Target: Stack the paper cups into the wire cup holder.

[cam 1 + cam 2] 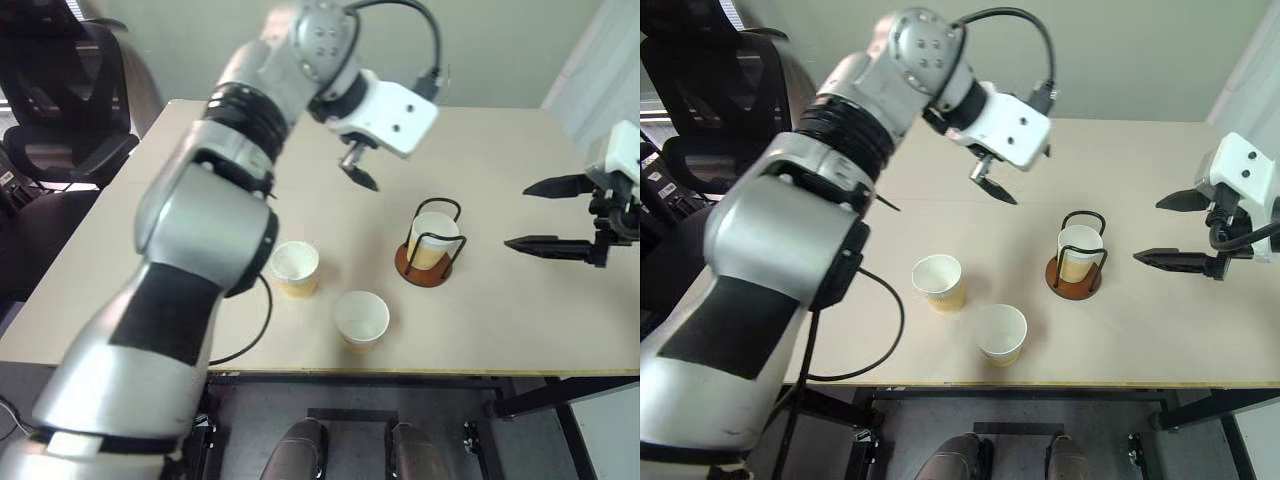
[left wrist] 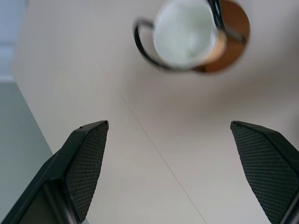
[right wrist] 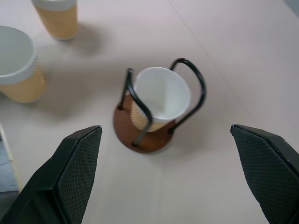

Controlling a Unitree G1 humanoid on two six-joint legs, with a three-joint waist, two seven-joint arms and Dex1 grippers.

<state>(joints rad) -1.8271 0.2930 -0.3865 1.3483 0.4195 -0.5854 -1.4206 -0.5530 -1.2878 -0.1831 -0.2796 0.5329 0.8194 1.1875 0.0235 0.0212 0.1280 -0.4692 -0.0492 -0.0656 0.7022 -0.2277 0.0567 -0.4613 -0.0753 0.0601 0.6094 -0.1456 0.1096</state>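
Black wire cup holder (image 1: 431, 245) on reddish-brown disc, right of centre on pale wooden table (image 1: 480, 150); one paper cup (image 3: 161, 100) upright inside its loops. Two more paper cups loose, upright, near front edge: one (image 1: 295, 268) further left, other (image 1: 362, 319) closer to edge. Left gripper (image 1: 358, 172) raised above table, behind and left of holder, jaws wide, empty. Right gripper (image 1: 545, 214) off to holder's right, jaws wide, empty.

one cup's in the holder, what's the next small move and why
Probably bring the open left claw down toward the nearer pale yellow paper cup standing on the table. One paper cup already sits in the black wire cup holder, this claw is empty, and two cups remain loose.
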